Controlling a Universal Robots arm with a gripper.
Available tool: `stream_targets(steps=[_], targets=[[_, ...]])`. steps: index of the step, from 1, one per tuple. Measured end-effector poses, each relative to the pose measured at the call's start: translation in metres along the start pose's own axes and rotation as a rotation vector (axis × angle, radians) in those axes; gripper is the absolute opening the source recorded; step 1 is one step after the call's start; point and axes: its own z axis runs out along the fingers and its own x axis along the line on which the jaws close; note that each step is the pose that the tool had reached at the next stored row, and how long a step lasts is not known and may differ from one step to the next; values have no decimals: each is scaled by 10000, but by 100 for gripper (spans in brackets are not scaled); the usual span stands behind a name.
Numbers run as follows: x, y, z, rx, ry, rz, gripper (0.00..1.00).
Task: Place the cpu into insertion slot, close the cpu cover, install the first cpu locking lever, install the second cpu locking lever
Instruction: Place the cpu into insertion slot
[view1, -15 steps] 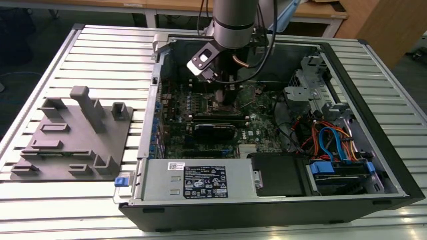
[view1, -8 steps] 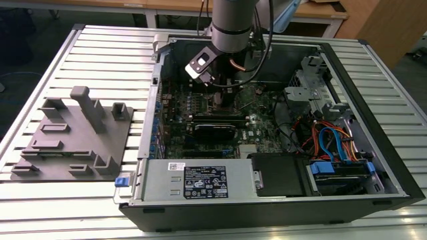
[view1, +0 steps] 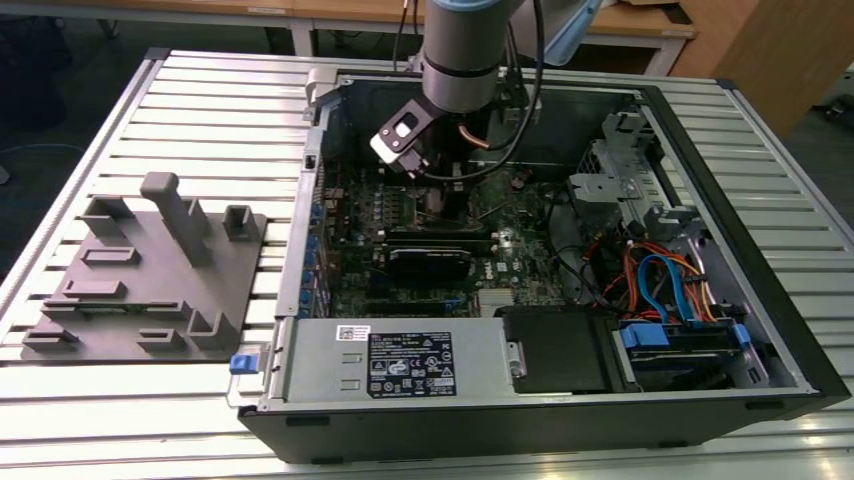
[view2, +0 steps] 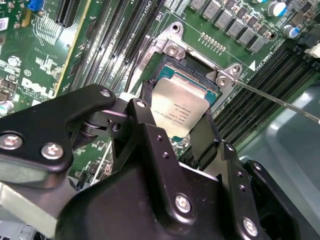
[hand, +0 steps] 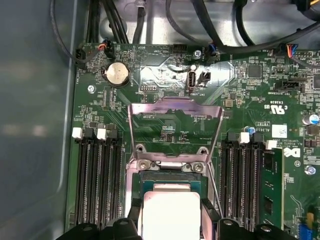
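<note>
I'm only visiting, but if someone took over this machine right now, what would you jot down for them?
Gripper: shut on the cpu, fingers on two opposite edges.
The cpu is at the insertion slot; I cannot tell whether it is fully seated.
The cpu cover stands open, tilted up at the slot's edge.
One locking lever is swung free.
Not yet done: closing the cover, locking both levers.

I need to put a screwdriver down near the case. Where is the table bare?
Bare slatted table lies beyond the grey fixture toward the far edge, at the exterior view's left, and along the near edge in front of it. Inside the case it is crowded: the gripper holds the cpu at the insertion slot, with cables nearby.
</note>
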Motion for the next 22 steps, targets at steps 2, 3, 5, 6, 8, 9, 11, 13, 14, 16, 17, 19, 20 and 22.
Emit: stream_targets(steps=[2, 3, 5, 6, 8, 9, 11, 13, 14, 16, 17, 19, 20, 22], targets=[[0, -1, 14, 0, -1, 15, 54], [0, -1, 20, -1, -2, 33, 54], [0, -1, 30, -3, -5, 98, 54], [0, -2, 34, -3, -7, 118, 54], [-1, -2, 50, -4, -7, 128, 54], [-1, -3, 59, -4, -7, 128, 54], [-1, -4, 77, -4, -6, 129, 54], [0, -4, 92, -4, -6, 127, 54], [0, -4, 98, -4, -7, 127, 54], [0, -5, 109, -4, -7, 127, 54], [0, -6, 112, -3, -8, 127, 54], [0, -6, 117, -4, -7, 127, 54], [0, -6, 119, -4, -7, 127, 54], [0, -6, 120, -3, -8, 127, 54]])
